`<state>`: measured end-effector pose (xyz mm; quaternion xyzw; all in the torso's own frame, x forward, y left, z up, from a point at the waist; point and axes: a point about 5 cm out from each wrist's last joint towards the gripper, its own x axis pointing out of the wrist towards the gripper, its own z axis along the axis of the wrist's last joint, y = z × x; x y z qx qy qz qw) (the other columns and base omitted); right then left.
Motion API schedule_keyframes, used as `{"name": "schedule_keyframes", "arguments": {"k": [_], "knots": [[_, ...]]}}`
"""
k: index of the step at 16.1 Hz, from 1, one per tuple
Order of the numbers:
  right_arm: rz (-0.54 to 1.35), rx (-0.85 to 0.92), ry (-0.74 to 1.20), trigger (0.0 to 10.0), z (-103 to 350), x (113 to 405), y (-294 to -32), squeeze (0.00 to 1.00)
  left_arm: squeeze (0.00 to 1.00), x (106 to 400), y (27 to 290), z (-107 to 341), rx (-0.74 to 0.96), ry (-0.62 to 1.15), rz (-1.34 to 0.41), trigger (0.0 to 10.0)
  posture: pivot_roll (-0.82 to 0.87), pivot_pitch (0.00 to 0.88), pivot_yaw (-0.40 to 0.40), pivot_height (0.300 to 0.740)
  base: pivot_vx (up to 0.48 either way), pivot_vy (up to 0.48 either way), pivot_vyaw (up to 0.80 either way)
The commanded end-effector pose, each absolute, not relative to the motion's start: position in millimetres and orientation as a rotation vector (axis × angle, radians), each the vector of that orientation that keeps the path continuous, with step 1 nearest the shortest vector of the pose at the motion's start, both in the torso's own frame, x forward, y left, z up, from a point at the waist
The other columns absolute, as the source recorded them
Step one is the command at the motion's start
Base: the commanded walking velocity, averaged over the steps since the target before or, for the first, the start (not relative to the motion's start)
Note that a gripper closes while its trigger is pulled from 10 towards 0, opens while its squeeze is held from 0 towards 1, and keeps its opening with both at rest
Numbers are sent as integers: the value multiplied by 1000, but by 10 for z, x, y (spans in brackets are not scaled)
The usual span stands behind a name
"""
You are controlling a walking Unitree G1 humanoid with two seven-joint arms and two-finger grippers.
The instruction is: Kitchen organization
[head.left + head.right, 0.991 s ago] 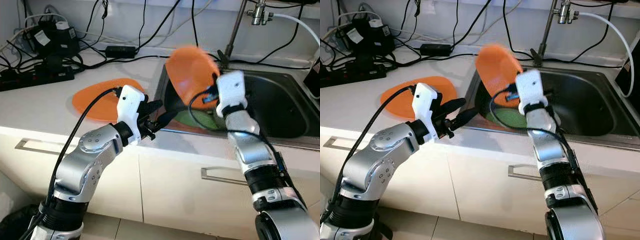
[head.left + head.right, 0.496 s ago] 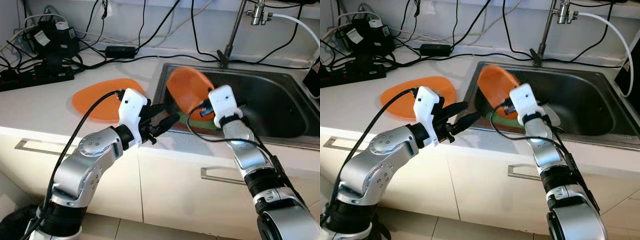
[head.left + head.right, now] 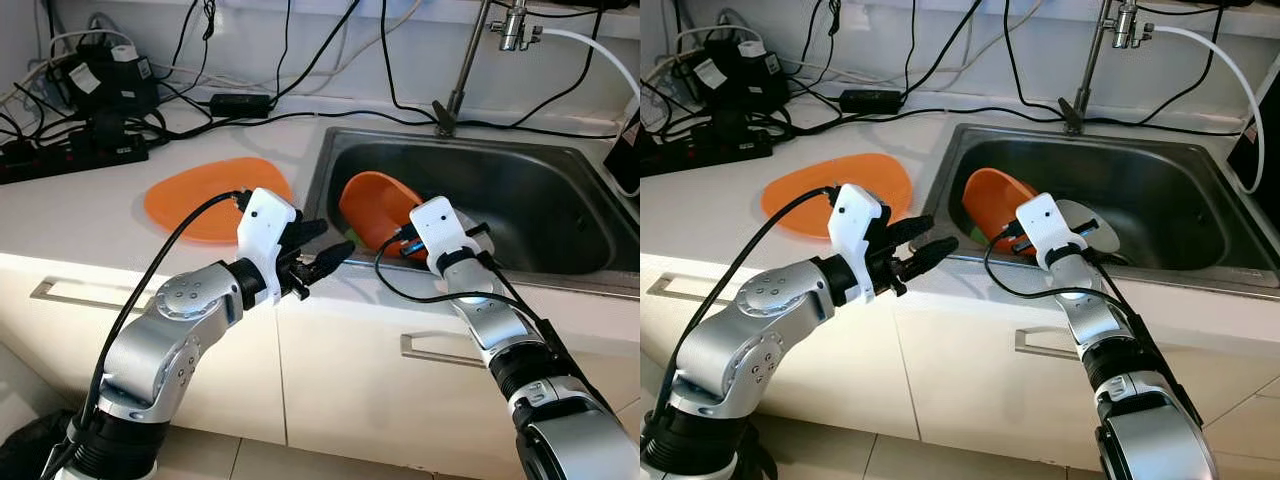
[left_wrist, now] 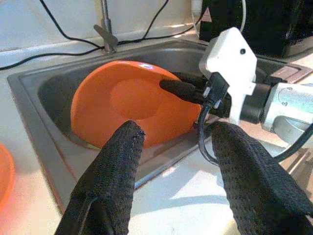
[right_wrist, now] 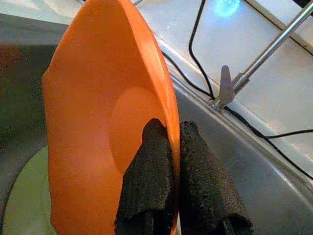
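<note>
An orange bowl (image 3: 372, 207) stands tilted on edge inside the steel sink (image 3: 560, 215), at its near left corner. My right gripper (image 5: 172, 131) is shut on the bowl's rim, one finger inside and one outside. Under the bowl lies a green plate (image 5: 19, 200), and a pale grey plate (image 3: 1092, 226) lies beside it. An orange plate (image 3: 200, 195) rests flat on the white counter left of the sink. My left gripper (image 3: 328, 252) hovers open over the counter's front edge by the sink's left corner, its fingers (image 4: 115, 176) pointing toward the bowl and holding nothing.
A faucet (image 3: 462, 65) rises behind the sink. Power strips, adapters and black cables (image 3: 95, 120) crowd the counter's back left. A dark appliance (image 3: 630, 150) stands at the right edge. Cabinet drawers with metal handles (image 3: 440, 350) sit below the counter.
My right gripper has lowered the orange bowl from above the sink's left rim down into the basin. My left gripper has edged rightward along the counter's front edge.
</note>
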<state>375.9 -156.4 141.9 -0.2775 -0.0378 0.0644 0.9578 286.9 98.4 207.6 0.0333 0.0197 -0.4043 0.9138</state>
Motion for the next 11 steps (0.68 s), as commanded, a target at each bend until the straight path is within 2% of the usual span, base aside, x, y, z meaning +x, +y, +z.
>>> {"name": "schedule_keyframes", "arguments": {"k": [1,7,8,9,10,11], "knots": [[147,-578,-123,10000,1525,3798,-1525,0,0,2851,968,2081,90,44,-845,10000,97,11,35,740,0,0,0],[232,-633,-88,10000,1391,3764,-1420,0,0,2847,972,2072,95,51,-842,10000,103,17,33,740,0,0,0],[238,-628,-88,10000,1387,3761,-1410,94,0,2845,974,2071,93,50,-841,10000,102,19,32,740,0,0,0],[243,-624,-86,10000,1382,3761,-1405,710,0,2848,986,2064,91,52,-833,10000,103,13,33,740,0,0,0],[241,-616,-84,10000,1380,3763,-1406,1000,0,2853,995,2059,91,54,-828,10000,101,9,33,740,0,0,0],[241,-618,-86,10000,1386,3767,-1404,949,0,2855,994,2061,91,54,-829,10000,101,9,32,740,0,0,0]]}}
